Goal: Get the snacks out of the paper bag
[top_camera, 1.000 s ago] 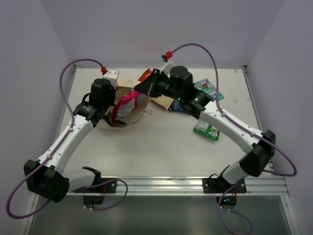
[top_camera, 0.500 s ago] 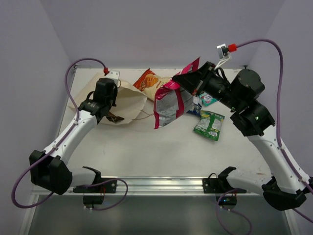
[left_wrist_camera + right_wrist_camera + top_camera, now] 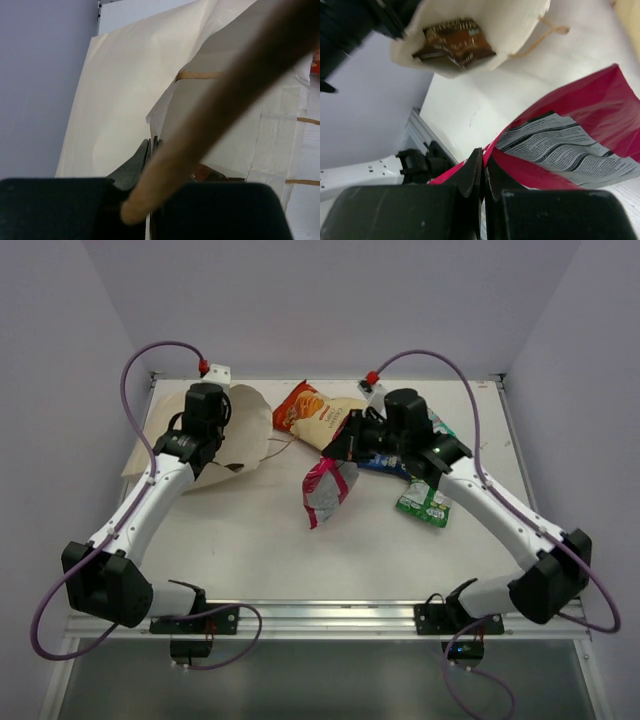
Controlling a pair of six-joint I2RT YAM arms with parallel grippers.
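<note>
Over mid-table, the right gripper (image 3: 336, 446) is clamped on the pink bag (image 3: 325, 490), which hangs below it; at far left, the left gripper (image 3: 151, 146) seems pinched on the paper bag (image 3: 246, 425).

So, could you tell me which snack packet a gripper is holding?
The large pink bag, pinched in the right gripper; the orange chip bag and green pack lie free.

White table (image 3: 260, 540): paper bag (image 3: 248, 418), orange chip bag (image 3: 306, 408), green pack (image 3: 425, 504).
</note>
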